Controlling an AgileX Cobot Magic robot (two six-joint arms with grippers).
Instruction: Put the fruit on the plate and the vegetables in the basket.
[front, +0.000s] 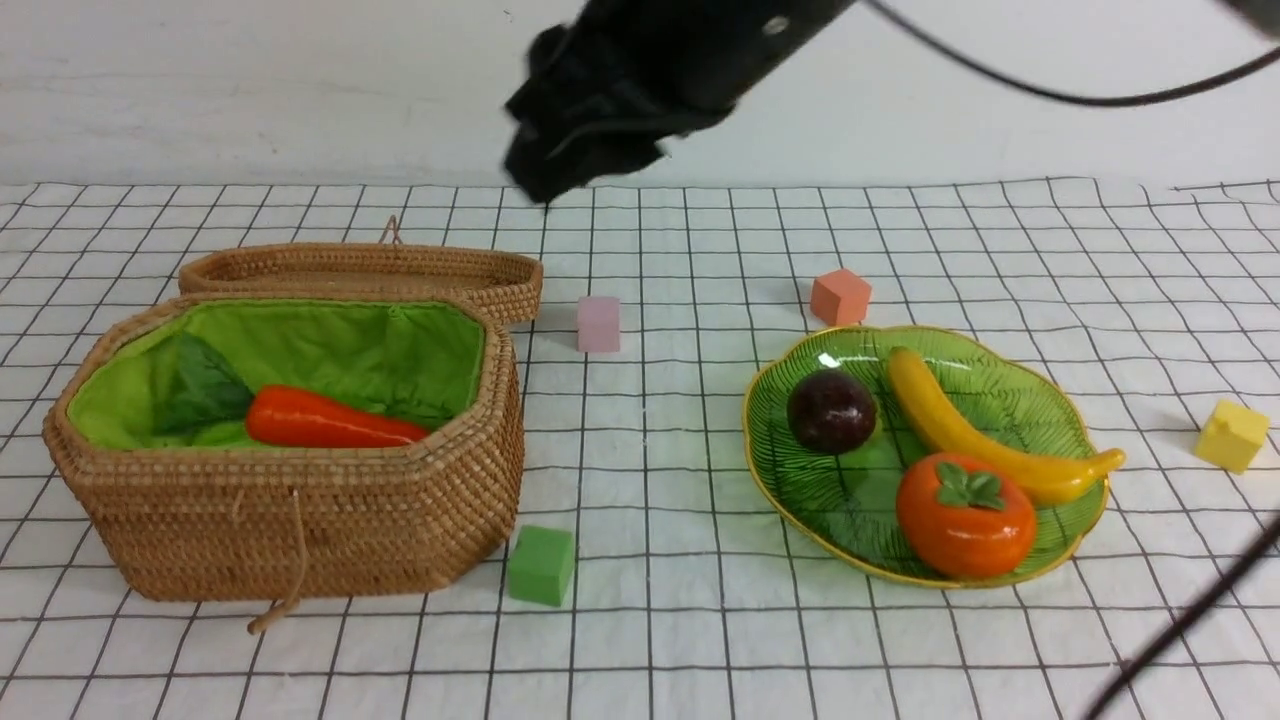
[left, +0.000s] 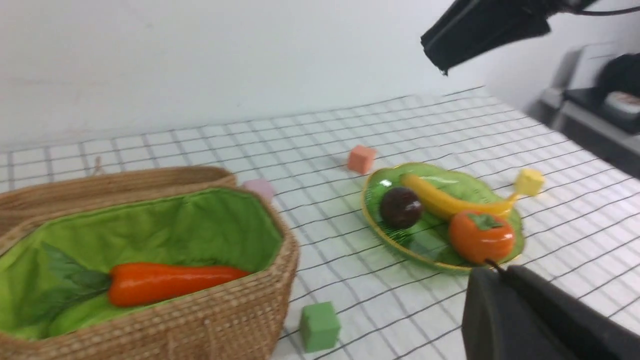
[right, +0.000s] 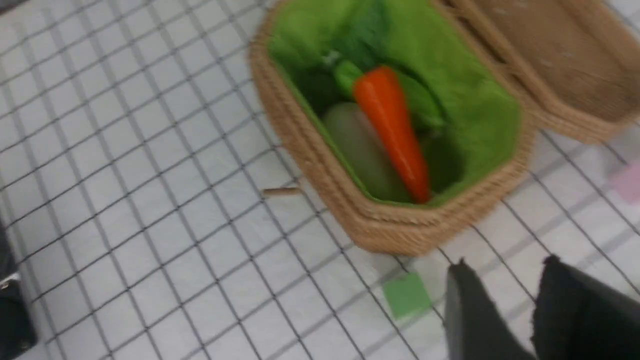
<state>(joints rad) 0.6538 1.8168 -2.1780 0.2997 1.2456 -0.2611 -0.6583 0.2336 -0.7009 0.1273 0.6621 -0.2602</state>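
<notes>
The basket (front: 300, 520) stands open at the left. The orange-red carrot (front: 330, 420) lies in it on the green lining. In the right wrist view a pale radish (right: 360, 150) lies beside the carrot (right: 395, 130), and a dark green shape (right: 440, 160) on its other side is too blurred to name. On the plate (front: 1010, 400) at the right lie the mangosteen (front: 830, 410), banana (front: 960, 430) and persimmon (front: 965, 515). My right gripper (front: 545, 185) hangs high above the cloth behind the basket, its jaws apart and empty (right: 505, 262). My left gripper (left: 495, 267) is shut, empty, high above the table.
The woven lid (front: 360, 270) lies behind the basket. Foam cubes sit on the checked cloth: pink (front: 598, 324), orange (front: 840, 297), yellow (front: 1232, 435) and green (front: 541, 565) by the basket's front corner. A dark cable (front: 1180, 620) crosses the lower right.
</notes>
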